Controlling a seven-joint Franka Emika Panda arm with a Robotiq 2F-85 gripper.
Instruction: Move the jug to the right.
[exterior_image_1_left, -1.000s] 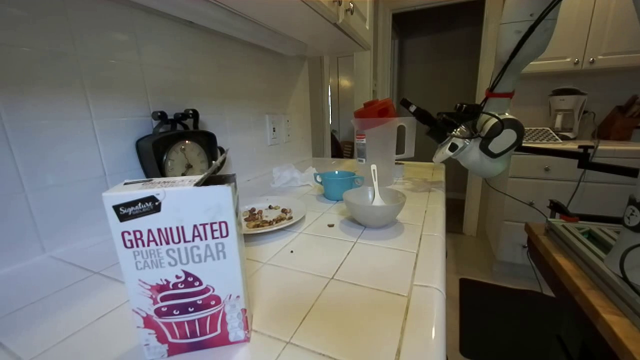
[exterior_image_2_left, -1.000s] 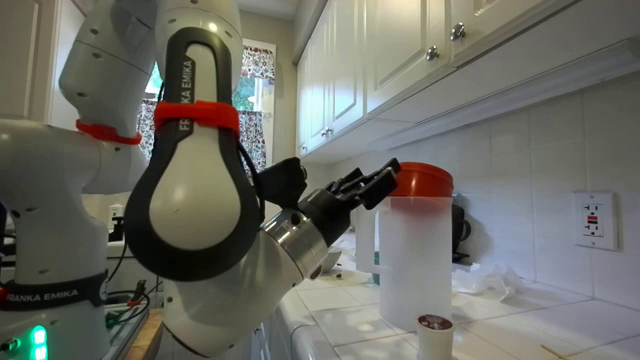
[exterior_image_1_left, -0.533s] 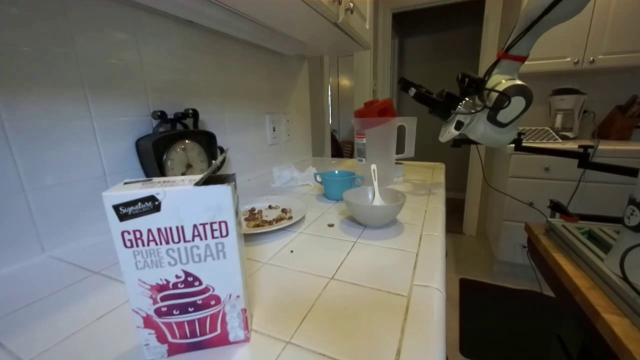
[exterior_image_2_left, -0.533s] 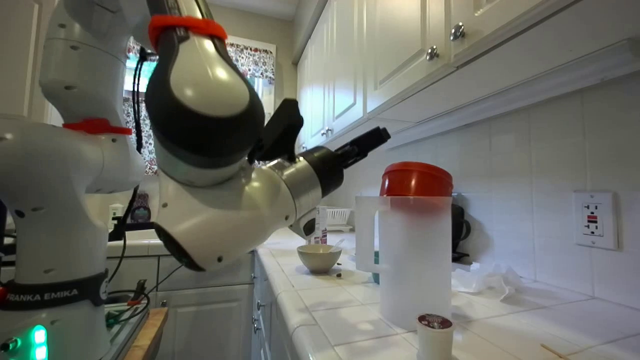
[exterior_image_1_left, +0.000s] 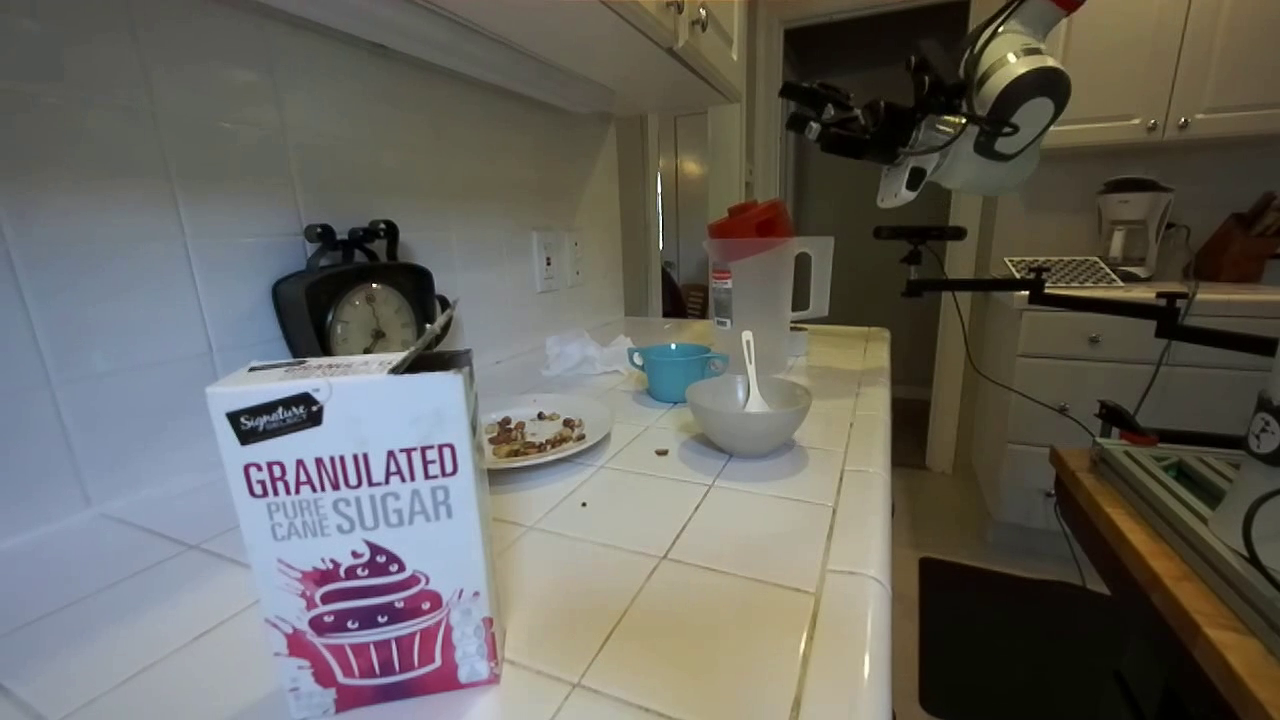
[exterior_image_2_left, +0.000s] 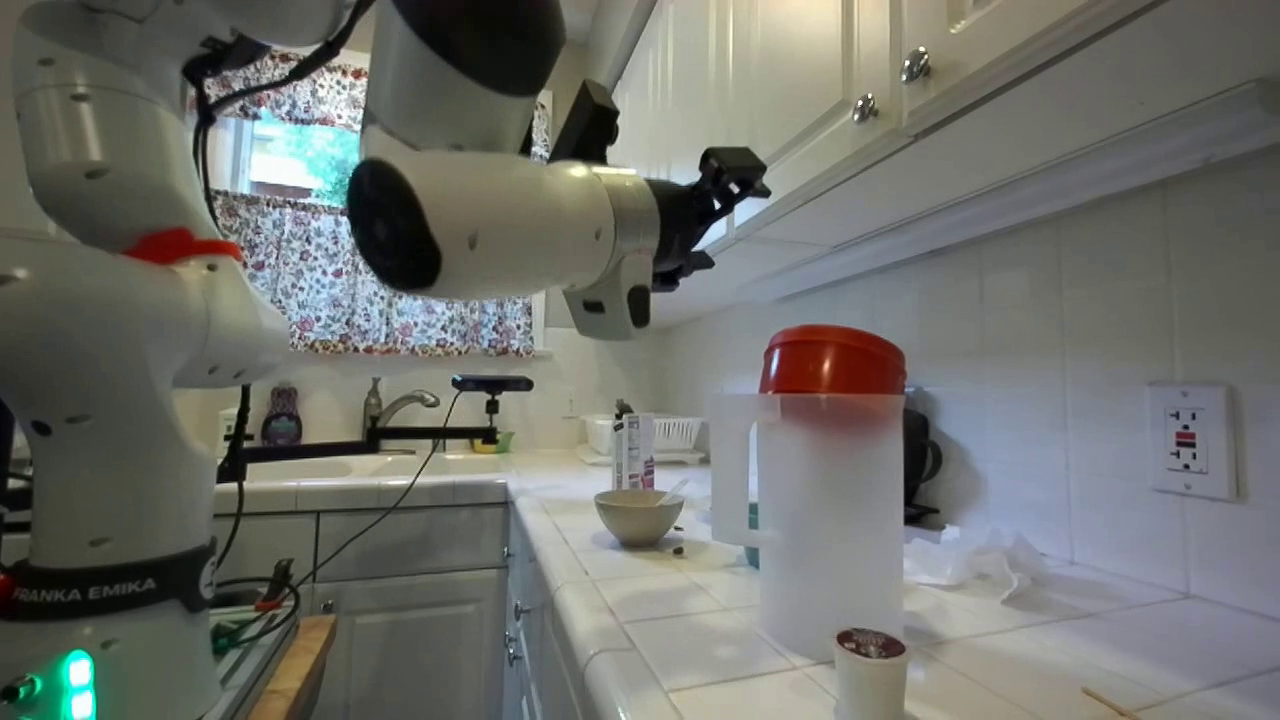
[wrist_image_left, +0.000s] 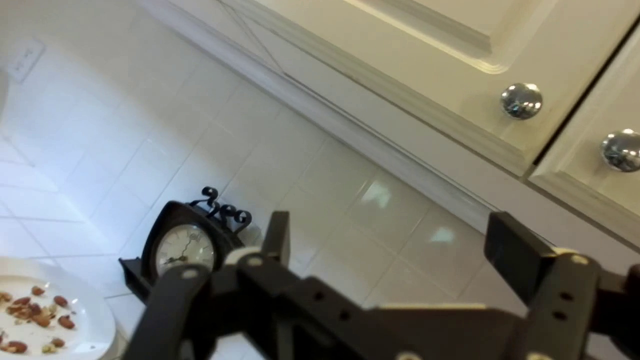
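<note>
The jug (exterior_image_1_left: 757, 300), tall translucent white with a red-orange lid (exterior_image_1_left: 750, 218), stands upright on the tiled counter. It also shows in an exterior view (exterior_image_2_left: 830, 520), with its handle toward the arm and its lid tilted in the top. My gripper (exterior_image_1_left: 800, 105) is up in the air, higher than the lid and apart from the jug. In an exterior view the gripper (exterior_image_2_left: 722, 218) is above and to the left of the lid. In the wrist view its fingers (wrist_image_left: 392, 240) are wide apart with only wall tiles between them. The jug cannot be made out in the wrist view.
A light-blue handled bowl (exterior_image_1_left: 676, 372) and a grey bowl (exterior_image_1_left: 748, 415) with a white spoon stand near the jug. A plate of nuts (exterior_image_1_left: 545, 430), sugar box (exterior_image_1_left: 355, 530) and clock (exterior_image_1_left: 360, 300) are along the wall. A small cup (exterior_image_2_left: 870, 675) stands near the jug. Cabinets (exterior_image_2_left: 790, 90) overhang.
The arm has risen well above the jug's lid and the wrist has turned, so the fingers now show spread one above the other. The jug has not moved.
</note>
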